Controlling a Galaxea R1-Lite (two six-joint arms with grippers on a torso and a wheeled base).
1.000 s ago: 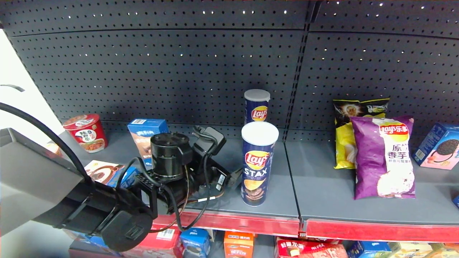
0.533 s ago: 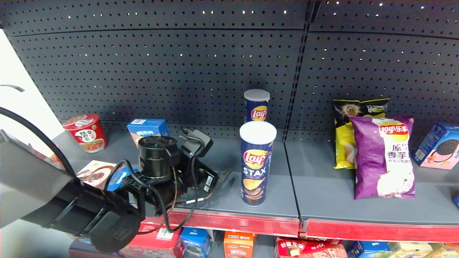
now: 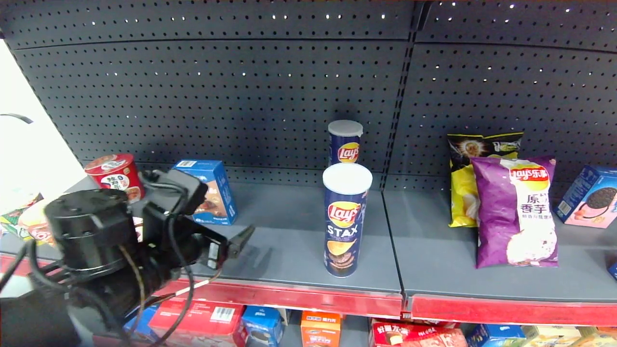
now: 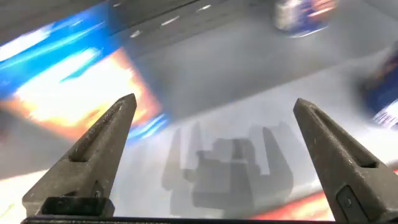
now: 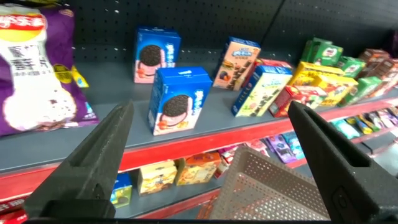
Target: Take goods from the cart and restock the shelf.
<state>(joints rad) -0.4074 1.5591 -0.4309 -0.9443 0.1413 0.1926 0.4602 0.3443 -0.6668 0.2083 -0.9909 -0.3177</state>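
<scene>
A tall blue chip can (image 3: 346,219) stands upright near the front of the grey shelf (image 3: 289,250), with a second can (image 3: 345,140) behind it. My left gripper (image 3: 237,240) hangs open and holding nothing over the shelf's front edge, well left of the front can. In the left wrist view its fingers (image 4: 102,152) are spread wide over the bare shelf (image 4: 249,81), with a blurred blue and orange box (image 4: 74,87) beyond. My right gripper (image 5: 211,109) is open and holds nothing, facing cookie boxes (image 5: 179,99) on another stretch of shelf, above a mesh cart (image 5: 273,186).
A blue box (image 3: 207,190) and a red noodle cup (image 3: 113,176) stand at the shelf's left. A purple bag (image 3: 518,212), a yellow and black bag (image 3: 475,178) and a cookie box (image 3: 590,195) fill the right. More boxes sit on the lower shelf (image 3: 318,330).
My left arm has drawn back to the left, away from the front chip can, uncovering the blue box. The can has stayed in place.
</scene>
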